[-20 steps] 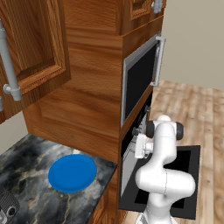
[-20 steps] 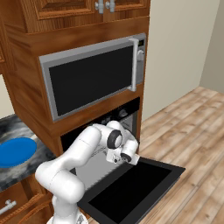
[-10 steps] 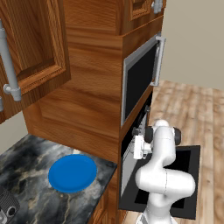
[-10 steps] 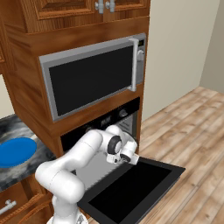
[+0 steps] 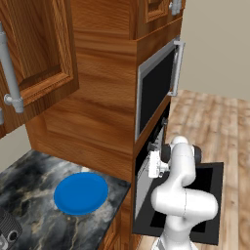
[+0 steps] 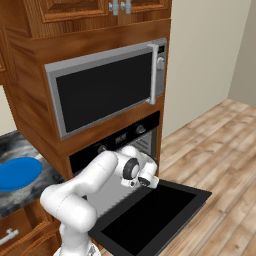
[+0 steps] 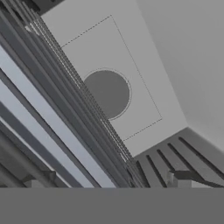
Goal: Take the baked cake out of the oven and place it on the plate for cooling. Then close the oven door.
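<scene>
- The white arm's two-finger gripper has pushed deeper into the black built-in oven, jaws wide and empty.
- The baked cake isn't visible; the round bright blue plate waits on the marbled tabletop.
- The black glass oven door lies open.

plate on counter, left of oven

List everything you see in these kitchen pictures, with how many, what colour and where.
oven: one, black, built in under the microwave
oven door: one, black, folded down open
microwave: one, silver frame, above the oven
plate: one, blue, on the counter left of the oven
counter: one, dark marbled
cabinets: wood brown, above
floor: light wood
arm: one, white, reaching to the oven mouth
gripper: one, open, inside the oven
</scene>
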